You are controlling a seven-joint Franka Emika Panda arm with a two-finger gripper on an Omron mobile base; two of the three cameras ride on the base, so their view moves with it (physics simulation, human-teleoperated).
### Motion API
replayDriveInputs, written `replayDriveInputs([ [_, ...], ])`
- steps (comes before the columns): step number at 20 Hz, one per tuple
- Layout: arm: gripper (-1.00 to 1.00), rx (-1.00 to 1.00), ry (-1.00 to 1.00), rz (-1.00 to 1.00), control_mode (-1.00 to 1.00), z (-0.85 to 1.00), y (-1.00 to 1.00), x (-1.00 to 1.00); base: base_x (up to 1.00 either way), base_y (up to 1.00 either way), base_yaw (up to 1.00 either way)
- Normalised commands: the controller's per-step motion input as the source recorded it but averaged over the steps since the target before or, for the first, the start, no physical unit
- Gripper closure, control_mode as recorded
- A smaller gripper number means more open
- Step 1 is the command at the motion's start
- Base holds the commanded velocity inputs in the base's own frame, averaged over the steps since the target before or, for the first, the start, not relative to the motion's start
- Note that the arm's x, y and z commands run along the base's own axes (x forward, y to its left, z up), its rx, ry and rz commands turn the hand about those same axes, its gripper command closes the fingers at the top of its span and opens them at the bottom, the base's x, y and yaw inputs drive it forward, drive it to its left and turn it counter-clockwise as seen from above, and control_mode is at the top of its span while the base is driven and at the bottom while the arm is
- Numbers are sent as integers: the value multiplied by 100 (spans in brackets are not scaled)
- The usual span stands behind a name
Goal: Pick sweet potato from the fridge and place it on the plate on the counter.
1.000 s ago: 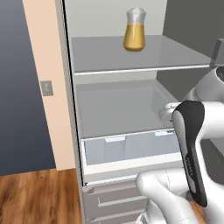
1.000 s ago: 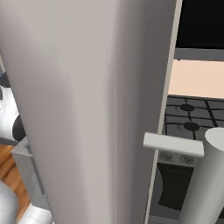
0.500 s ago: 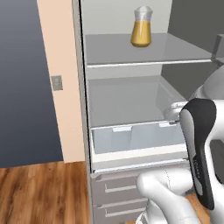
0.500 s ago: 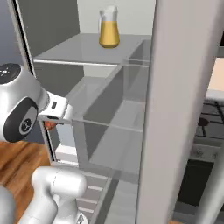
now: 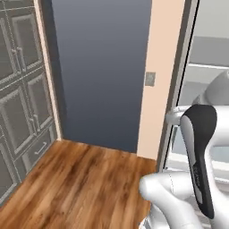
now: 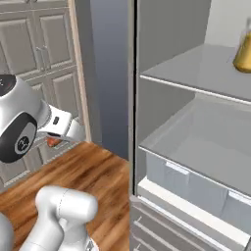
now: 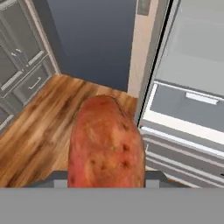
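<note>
Gripper [image 7: 106, 186] closed on the sweet potato [image 7: 106, 146], which sticks out ahead of the fingers. Fridge [image 7: 192, 87] open just right of it, wood floor [image 7: 39, 131] below; fingertips themselves probably hidden behind the potato

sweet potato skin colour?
Orange-red with small dark spots; the sweet potato shows best in the hand view.

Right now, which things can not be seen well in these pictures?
- Jaws: in the hand view the sweet potato covers them, so the contact is hidden.
- Sweet potato in the right base view: only a small orange bit under the white wrist.
- Juice jug: cut by the right edge.
- Fridge: top and lower drawers run out of frame.
</note>
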Motion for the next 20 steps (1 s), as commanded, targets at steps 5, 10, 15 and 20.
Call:
replayDriveInputs([
  [5, 100, 0, 0, 0, 100, 0, 0, 0, -12, 18, 99],
  [10, 100, 0, 0, 0, 100, 0, 0, 0, -4, 3, 100],
  [15, 100, 0, 0, 0, 100, 0, 0, 0, -2, 0, 100],
  [20, 100, 0, 0, 0, 100, 0, 0, 0, 0, 0, 100],
])
